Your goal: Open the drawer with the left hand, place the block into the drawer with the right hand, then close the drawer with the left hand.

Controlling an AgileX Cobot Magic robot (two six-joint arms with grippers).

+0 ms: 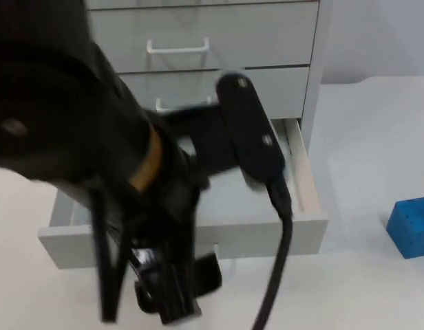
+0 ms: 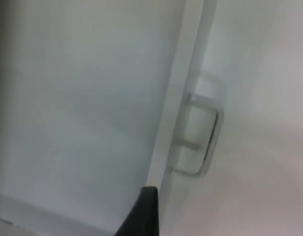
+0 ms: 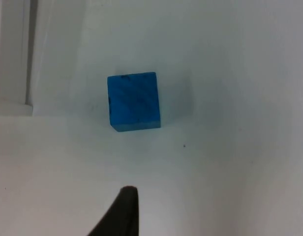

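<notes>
Top view. Cabinet (image 1: 267,41) of at least 4 drawers at the back of the table (image 1: 363,289). Lowest drawer (image 1: 294,227) pulled well out, its floor bare as far as visible. Left arm (image 1: 74,137) stretched across the drawer, hiding much of it. Left gripper (image 1: 172,289) just in front of the drawer front, near the handle; jaw state: cannot tell from here. Blue block (image 1: 411,227) on the table, well to the right of the drawer, apart from it.

Left wrist view. Drawer front (image 2: 173,147) seen edge-on, with the inside floor to one side and the handle (image 2: 205,140) on the other. 1 black fingertip (image 2: 141,214) close by the drawer front, not on the handle. Jaws: cannot tell whether apart or together.

Right wrist view. Block (image 3: 133,101) resting flat on the table, untouched. 1 black fingertip (image 3: 123,211) near it, apart from it. Corner of the cabinet (image 3: 14,59) beside the block, not touching. Jaws: cannot tell.

Step in hand, as judged: step 1, drawer opening, looks done or nearly done; block not yet grasped. Next move calls for: left arm out of the way of the drawer opening; right gripper down over the block, jaws either side of 2 opposite faces, then lift and carry into the drawer.
</notes>
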